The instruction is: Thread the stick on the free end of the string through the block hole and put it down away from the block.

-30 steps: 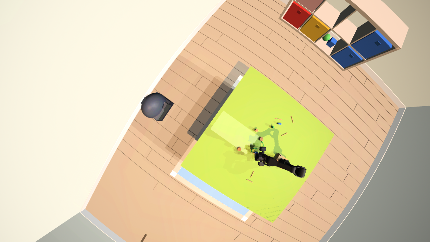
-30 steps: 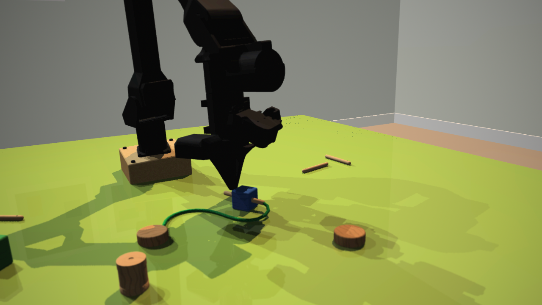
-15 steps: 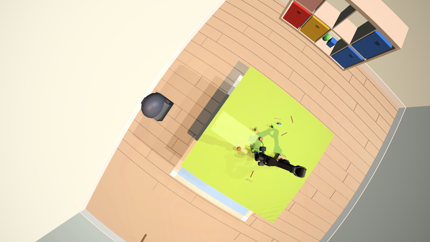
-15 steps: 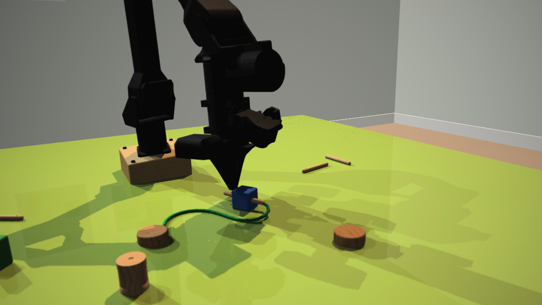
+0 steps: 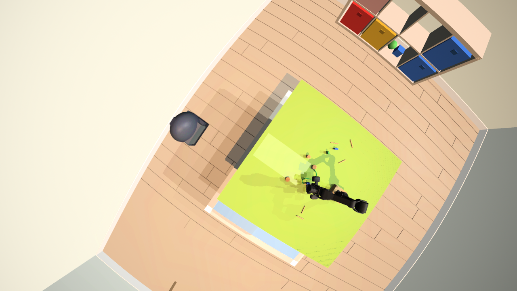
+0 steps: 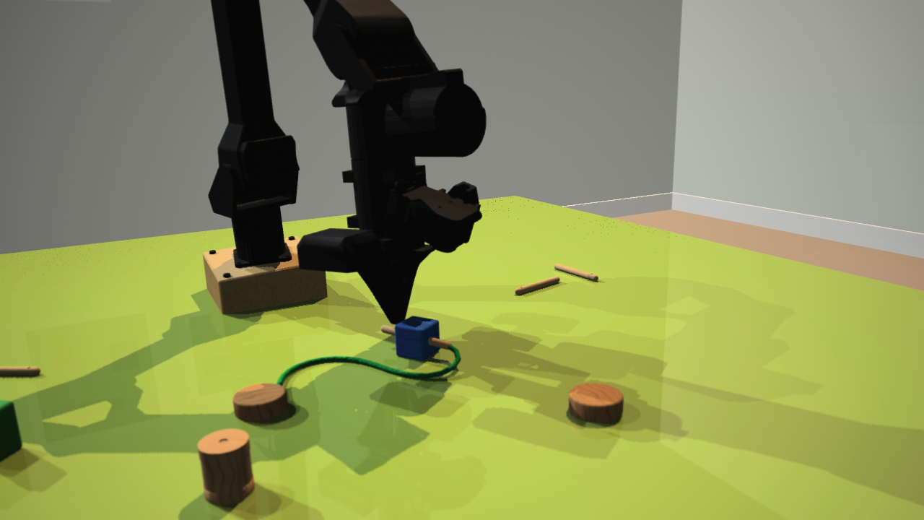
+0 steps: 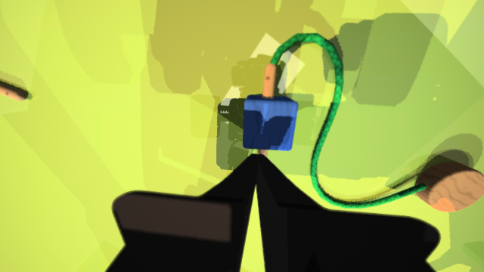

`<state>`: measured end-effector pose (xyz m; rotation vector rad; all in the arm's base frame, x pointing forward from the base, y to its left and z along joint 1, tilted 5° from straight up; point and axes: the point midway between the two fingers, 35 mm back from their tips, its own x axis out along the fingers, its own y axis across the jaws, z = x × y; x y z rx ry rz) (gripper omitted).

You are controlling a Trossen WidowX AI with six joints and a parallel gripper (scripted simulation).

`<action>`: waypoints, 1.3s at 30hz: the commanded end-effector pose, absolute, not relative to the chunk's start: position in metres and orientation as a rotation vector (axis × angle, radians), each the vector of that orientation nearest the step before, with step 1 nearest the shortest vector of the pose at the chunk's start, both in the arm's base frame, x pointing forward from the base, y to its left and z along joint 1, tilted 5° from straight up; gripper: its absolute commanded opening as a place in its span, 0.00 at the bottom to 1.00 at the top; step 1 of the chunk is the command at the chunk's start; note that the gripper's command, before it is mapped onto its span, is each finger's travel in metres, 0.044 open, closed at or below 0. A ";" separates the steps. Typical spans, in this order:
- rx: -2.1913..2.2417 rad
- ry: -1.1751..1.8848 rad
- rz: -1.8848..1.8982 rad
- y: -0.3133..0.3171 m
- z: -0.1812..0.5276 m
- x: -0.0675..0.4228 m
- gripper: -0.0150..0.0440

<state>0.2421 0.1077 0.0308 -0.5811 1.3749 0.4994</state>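
Observation:
The blue block [image 6: 416,339] [image 7: 269,125] stands on the green table [image 6: 743,362]. The stick [image 6: 439,342] [image 7: 268,80] runs through its hole: the string end sticks out on one side, and a short tip shows on the gripper's side. The green string [image 6: 342,359] [image 7: 339,75] curves from the stick to the round wooden button [image 5: 314,166] [image 6: 260,403] [image 7: 451,185]; none of it shows on the gripper's side of the block. My gripper [image 6: 397,321] [image 7: 256,159] is shut, tips together, close beside the block over the stick's short tip. I see nothing between the fingers; contact is unclear.
An upright wooden cylinder [image 5: 308,156] [image 6: 226,466] stands near the button. Another round button [image 5: 287,179] [image 6: 595,403] lies apart. Loose sticks [image 5: 303,209] [image 6: 537,286] lie behind, others elsewhere. A green block [image 5: 327,152] [image 6: 7,430] and a small blue object [image 5: 335,148] are also there.

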 end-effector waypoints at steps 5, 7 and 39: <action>-0.585 1.377 0.496 0.107 0.030 0.242 0.25; -0.585 1.377 0.496 0.107 0.030 0.242 0.25; -0.685 0.778 0.546 0.083 0.068 0.187 0.46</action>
